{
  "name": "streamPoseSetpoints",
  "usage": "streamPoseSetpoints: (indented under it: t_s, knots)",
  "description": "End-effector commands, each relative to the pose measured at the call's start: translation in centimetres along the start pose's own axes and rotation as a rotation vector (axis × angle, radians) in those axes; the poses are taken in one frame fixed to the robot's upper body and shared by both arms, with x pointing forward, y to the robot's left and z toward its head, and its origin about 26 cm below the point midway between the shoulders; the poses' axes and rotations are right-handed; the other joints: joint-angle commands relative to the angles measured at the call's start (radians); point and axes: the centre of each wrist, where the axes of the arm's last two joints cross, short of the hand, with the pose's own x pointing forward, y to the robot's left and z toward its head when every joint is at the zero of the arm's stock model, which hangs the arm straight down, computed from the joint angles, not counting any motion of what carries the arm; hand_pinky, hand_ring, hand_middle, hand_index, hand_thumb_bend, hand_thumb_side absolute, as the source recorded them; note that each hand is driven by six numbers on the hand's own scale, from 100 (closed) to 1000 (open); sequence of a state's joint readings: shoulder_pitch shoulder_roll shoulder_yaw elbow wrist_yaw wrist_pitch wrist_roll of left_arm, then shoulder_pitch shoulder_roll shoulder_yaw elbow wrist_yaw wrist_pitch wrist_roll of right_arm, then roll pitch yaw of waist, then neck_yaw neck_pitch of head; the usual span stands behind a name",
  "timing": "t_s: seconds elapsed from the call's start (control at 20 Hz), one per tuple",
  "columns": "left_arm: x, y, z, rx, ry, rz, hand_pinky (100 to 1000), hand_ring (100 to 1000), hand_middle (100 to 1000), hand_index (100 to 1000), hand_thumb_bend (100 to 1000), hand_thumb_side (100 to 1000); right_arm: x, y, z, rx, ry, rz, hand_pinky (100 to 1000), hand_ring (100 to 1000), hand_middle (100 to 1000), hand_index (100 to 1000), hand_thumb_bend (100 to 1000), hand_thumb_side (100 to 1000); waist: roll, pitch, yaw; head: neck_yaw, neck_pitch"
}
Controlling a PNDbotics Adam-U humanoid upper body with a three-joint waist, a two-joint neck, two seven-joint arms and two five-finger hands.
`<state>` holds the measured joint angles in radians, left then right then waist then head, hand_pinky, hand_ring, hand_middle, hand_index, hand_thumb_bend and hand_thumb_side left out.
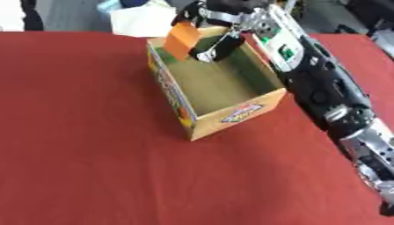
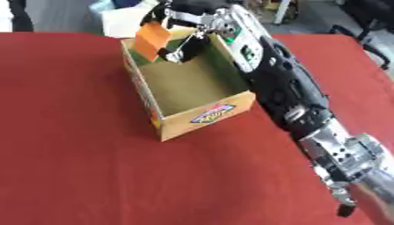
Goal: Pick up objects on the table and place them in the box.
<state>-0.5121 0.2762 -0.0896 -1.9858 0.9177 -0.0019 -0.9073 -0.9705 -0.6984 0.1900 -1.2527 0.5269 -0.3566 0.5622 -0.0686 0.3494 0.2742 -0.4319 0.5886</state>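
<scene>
One orange block (image 1: 182, 39) pinched in your right hand (image 1: 218, 30), box (image 1: 231, 116) open directly beneath; release remains, nothing inside yet.

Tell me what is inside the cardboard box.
The box shows a bare brown floor. The right hand holds an orange block over its far end, covering that corner.

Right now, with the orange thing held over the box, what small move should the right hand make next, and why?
Probably open the fingers. The right hand already holds the orange block above the far end of the open box, so it should drop inside.
</scene>
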Motion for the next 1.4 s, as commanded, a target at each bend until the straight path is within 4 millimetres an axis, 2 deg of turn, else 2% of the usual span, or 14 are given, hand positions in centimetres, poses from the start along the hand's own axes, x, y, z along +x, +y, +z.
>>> streamPoseSetpoints:
  t_s: [0.05, 0.3, 0.55, 0.6, 1.0, 1.05, 1.2, 1.3, 1.4]
  knots:
    - [0.5, 0.0, -0.5, -0.018, -0.012, -0.004, 549, 811, 828, 763, 100, 566, 0.5, -0.6, -0.2, 0.014, -0.011, 0.025, 731, 820, 608, 782, 100, 100, 0.005, -0.029, 0.001, -0.007, 0.002]
    - [0.5, 0.1, -0.6, -0.023, -0.015, -0.001, 549, 811, 830, 763, 100, 566, 0.4, 1.1, -1.2, 0.057, -0.005, -0.003, 729, 823, 614, 784, 100, 103, 0.004, -0.024, 0.006, -0.009, -0.002]
    - [0.4, 0.1, -0.7, -0.025, -0.011, -0.003, 548, 812, 831, 763, 100, 563, -0.1, 2.6, -1.7, 0.104, 0.011, -0.007, 736, 831, 635, 791, 100, 157, 0.003, -0.018, 0.006, -0.007, -0.003]
    - [0.4, 0.1, -0.7, -0.024, -0.010, -0.004, 548, 812, 831, 763, 100, 566, -0.2, 2.7, -1.7, 0.105, 0.009, -0.005, 734, 828, 627, 787, 100, 116, 0.003, -0.018, 0.006, -0.007, -0.003]
    - [0.3, -0.1, -0.5, -0.019, -0.003, 0.004, 549, 813, 832, 763, 100, 566, -0.4, 0.2, -0.3, 0.043, 0.016, 0.042, 753, 835, 646, 796, 100, 100, 0.005, -0.029, -0.005, -0.006, 0.001]
    - [0.3, -0.1, -0.5, -0.018, -0.003, 0.006, 549, 813, 833, 762, 100, 566, -0.5, 0.2, -0.1, 0.052, 0.025, 0.052, 766, 853, 702, 811, 115, 100, 0.005, -0.031, -0.006, -0.007, 0.000]
    - [0.2, -0.1, -0.4, -0.016, 0.001, 0.009, 548, 813, 833, 762, 100, 566, -0.9, 0.6, 0.2, 0.084, 0.051, 0.074, 782, 873, 751, 857, 163, 110, 0.007, -0.033, -0.010, -0.011, -0.003]
    - [0.2, -0.1, -0.4, -0.016, 0.003, 0.010, 548, 813, 834, 762, 100, 566, -1.1, 0.7, 0.4, 0.113, 0.060, 0.093, 814, 901, 796, 894, 264, 187, 0.007, -0.033, -0.011, -0.011, -0.002]
    - [0.1, -0.2, -0.5, -0.017, 0.005, 0.011, 548, 814, 835, 763, 100, 566, -1.2, 0.8, 0.4, 0.134, 0.062, 0.110, 820, 907, 805, 902, 285, 211, 0.008, -0.032, -0.012, -0.012, -0.003]
